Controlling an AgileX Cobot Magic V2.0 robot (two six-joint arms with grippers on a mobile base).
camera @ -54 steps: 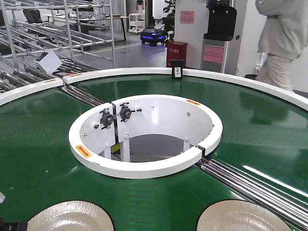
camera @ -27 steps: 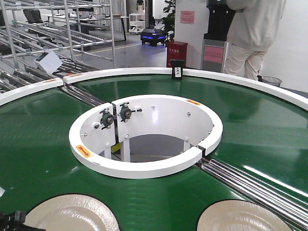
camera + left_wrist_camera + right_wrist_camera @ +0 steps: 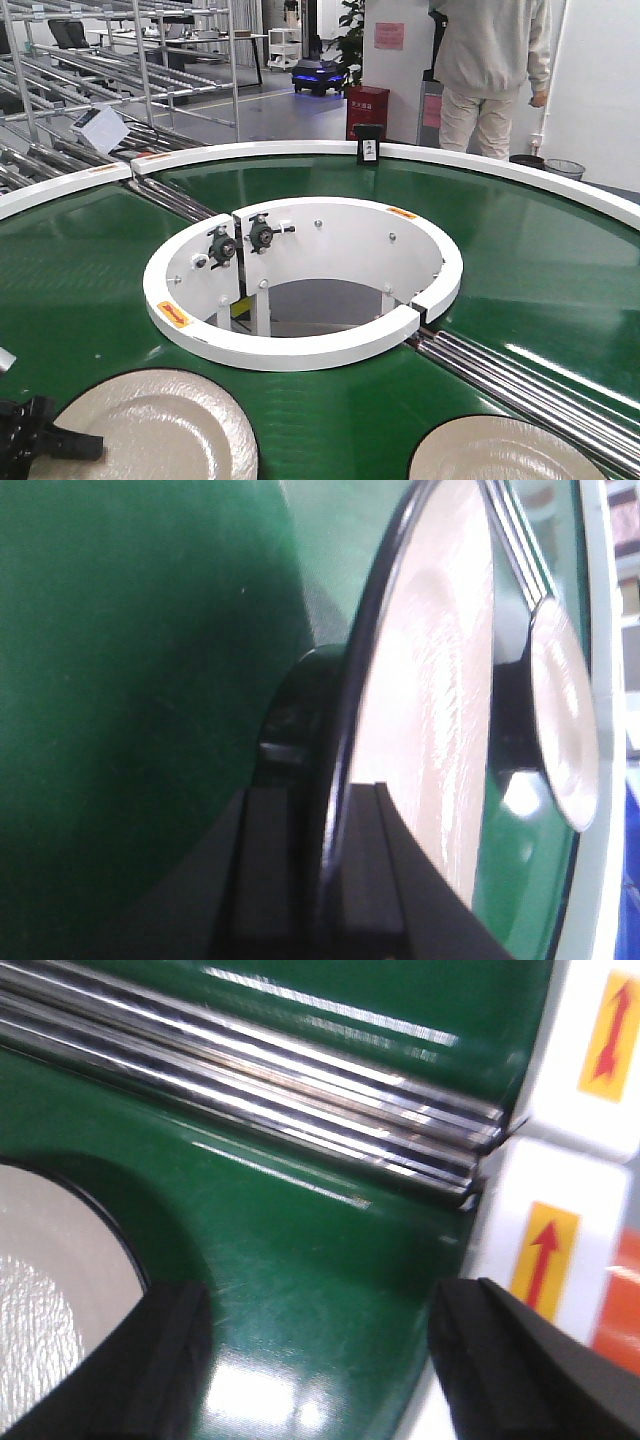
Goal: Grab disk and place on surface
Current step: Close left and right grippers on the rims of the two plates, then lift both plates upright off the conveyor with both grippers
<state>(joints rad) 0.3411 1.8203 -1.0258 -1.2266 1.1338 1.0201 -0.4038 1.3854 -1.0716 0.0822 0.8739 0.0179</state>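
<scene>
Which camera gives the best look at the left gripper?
Left wrist view: the left gripper is close up, fingers on both sides of the disk's rim. The front view catches only its dark tip, bottom left; the right wrist view misses it.

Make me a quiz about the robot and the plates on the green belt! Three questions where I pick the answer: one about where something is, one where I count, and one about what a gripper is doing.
1. Where is the left gripper?
A. At the rim of the left disk
B. Inside a drawer
C. On top of a chair

2. How many pale disks show in the front view?
A. One
B. Two
C. Four

3. What is the right gripper doing?
A. Squeezing a disk
B. Holding a cup
C. Open, holding nothing

Answers:
1 A: its fingers sit on either side of the left disk's rim.
2 B: there is the left disk and the right disk, both over the green belt.
3 C: its fingers stand wide apart with only belt between them.
</scene>
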